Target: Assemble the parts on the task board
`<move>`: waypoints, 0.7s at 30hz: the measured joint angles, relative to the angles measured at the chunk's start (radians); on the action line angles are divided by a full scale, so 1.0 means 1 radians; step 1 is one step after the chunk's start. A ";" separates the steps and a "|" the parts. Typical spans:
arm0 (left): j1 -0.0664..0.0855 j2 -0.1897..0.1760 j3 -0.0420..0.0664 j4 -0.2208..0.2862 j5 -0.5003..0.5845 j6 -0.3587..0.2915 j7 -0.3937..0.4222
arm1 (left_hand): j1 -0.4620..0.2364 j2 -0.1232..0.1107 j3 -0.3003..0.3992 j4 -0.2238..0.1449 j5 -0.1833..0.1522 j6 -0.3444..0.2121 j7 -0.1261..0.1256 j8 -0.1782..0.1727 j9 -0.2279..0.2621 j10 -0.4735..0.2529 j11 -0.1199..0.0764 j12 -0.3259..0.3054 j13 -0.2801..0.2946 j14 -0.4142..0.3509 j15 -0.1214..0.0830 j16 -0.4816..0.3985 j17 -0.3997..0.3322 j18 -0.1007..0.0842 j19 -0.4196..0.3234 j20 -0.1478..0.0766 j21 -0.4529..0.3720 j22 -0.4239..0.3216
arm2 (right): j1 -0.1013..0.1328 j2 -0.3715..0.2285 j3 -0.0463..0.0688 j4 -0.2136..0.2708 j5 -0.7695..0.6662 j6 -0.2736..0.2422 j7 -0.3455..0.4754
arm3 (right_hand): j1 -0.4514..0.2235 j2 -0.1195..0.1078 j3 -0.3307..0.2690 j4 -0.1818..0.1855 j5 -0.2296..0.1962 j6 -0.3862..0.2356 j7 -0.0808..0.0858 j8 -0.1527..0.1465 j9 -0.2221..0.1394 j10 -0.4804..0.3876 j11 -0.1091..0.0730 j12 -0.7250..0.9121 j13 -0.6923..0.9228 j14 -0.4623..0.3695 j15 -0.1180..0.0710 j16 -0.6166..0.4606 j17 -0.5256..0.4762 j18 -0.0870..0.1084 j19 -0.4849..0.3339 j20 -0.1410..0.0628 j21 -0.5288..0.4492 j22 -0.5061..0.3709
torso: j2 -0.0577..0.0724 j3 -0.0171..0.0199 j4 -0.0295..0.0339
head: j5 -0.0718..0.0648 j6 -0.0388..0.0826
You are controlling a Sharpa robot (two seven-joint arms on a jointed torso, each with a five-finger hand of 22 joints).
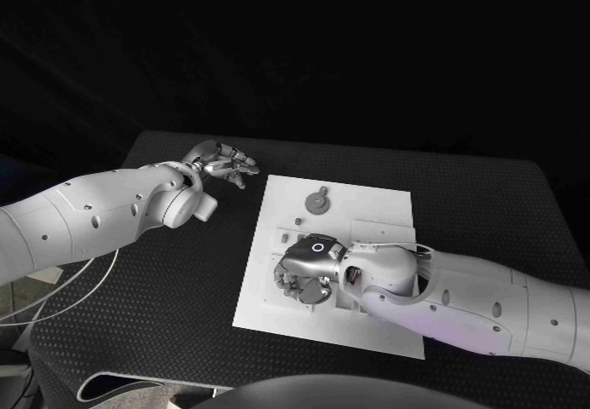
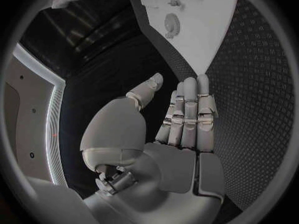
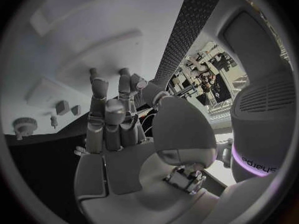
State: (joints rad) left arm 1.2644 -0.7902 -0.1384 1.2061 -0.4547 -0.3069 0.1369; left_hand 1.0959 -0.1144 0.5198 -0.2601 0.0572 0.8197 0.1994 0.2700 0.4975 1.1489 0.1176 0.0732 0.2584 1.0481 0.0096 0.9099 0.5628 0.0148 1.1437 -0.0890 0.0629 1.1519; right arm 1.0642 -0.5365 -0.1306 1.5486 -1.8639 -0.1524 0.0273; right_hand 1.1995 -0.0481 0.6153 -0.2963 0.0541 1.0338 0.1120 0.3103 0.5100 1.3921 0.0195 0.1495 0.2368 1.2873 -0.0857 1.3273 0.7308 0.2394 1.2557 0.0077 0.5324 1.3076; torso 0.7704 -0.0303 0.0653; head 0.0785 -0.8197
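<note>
White flat rectangular task board lies mid-table on black textured mat. Grey toothed gear part sits on board's far half, untouched. Right hand rests over board's near-left fixtures, fingers curled down; whether it holds anything, cannot tell. Left hand idle off board's far-left corner, fingers pressed together, empty. Judged step: seating part under right hand; next needs precise alignment.

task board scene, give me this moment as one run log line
left hand: open, off board, over table | right hand: over task board, grasp unclear | gear part: lying on board, untouched
</note>
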 measured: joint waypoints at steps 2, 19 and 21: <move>0.000 0.000 0.000 0.000 0.000 0.000 0.000 | 0.000 0.000 0.000 0.000 0.000 0.000 0.000 0.000 0.000 0.000 0.000 0.000 0.000 0.000 0.000 0.000 0.000 0.000 0.000 0.000 0.000 0.000 | 0.000 0.000 0.000 -0.002 0.002 -0.001 0.003 | 0.000 0.000 0.000 0.000 0.000 0.000 0.000 0.000 0.000 0.000 0.000 0.000 0.001 0.000 0.000 0.000 0.000 0.000 0.000 0.000 0.000 0.000 | 0.000 0.0002 -0.0002 | 0.000 0.000; 0.000 0.000 0.000 0.000 0.000 0.000 0.000 | 0.000 0.000 0.000 0.000 0.000 0.000 0.000 0.000 0.000 0.000 0.000 0.000 0.001 0.000 0.000 0.000 0.001 0.000 0.000 0.000 0.000 -0.001 | -0.002 0.000 -0.001 -0.012 0.010 -0.003 0.014 | 0.001 0.001 -0.003 0.003 0.004 -0.010 0.010 0.000 0.001 -0.021 0.013 -0.020 0.009 0.000 0.000 0.000 -0.002 0.003 -0.002 -0.001 0.006 0.000 | 0.000 0.0009 -0.0011 | 0.000 0.000; 0.000 0.000 0.000 0.000 0.000 0.000 0.000 | 0.000 0.000 0.000 0.000 0.000 0.000 0.000 0.000 0.000 0.000 0.000 0.000 0.001 0.000 0.000 0.000 0.001 0.000 0.000 0.000 0.000 -0.001 | -0.002 0.000 -0.001 -0.013 0.013 -0.005 0.014 | 0.006 -0.008 -0.006 0.006 0.004 -0.027 0.017 -0.009 0.007 -0.037 0.018 -0.032 0.009 0.003 0.009 0.000 -0.003 0.003 -0.005 -0.002 0.006 0.000 | 0.000 0.0008 -0.0012 | -0.001 0.000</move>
State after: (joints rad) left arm 1.2644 -0.7907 -0.1384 1.2065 -0.4547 -0.3069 0.1364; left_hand 1.0959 -0.1144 0.5198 -0.2601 0.0572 0.8196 0.1993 0.2700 0.4976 1.1492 0.1174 0.0732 0.2591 1.0481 0.0096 0.9099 0.5637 0.0148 1.1437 -0.0890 0.0629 1.1511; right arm 1.0621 -0.5364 -0.1317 1.5355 -1.8507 -0.1573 0.0415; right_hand 1.2057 -0.0563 0.6096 -0.2906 0.0581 1.0072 0.1292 0.3014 0.5171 1.3550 0.0378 0.1177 0.2461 1.2899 -0.0765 1.3273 0.7280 0.2420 1.2503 0.0057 0.5386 1.3075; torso 0.7706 -0.0295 0.0641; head 0.0779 -0.8197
